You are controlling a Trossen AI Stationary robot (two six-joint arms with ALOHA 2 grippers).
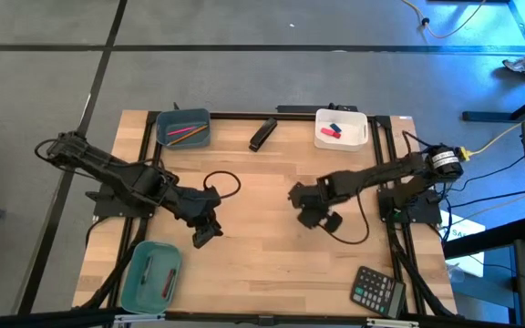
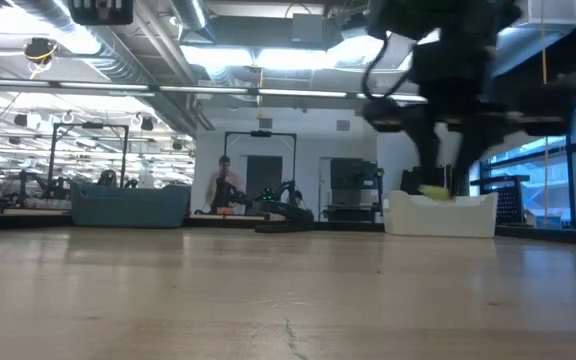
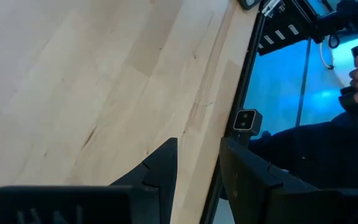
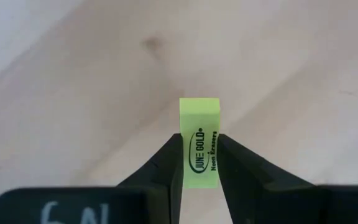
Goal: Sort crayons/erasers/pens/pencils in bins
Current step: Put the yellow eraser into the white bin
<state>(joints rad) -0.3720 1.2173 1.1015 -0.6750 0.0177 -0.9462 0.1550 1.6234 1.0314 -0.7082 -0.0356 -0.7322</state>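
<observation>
Pale wooden worktop (image 1: 262, 246) fills the middle of the high view. Right of centre, the right claw (image 4: 198, 163) is clamped on a lime-green eraser (image 4: 199, 143), which stands upright between the two dark fingers with its printed face showing; wood lies behind it. Left of centre, the left claw (image 3: 197, 167) hangs over bare wood with its fingers a little apart, nothing between them. A white bin (image 1: 363, 134) at upper right holds a blue and a pink eraser, a blue-grey bin (image 1: 162, 132) at upper left holds pencils, and a teal bin (image 1: 133, 282) sits at lower left.
</observation>
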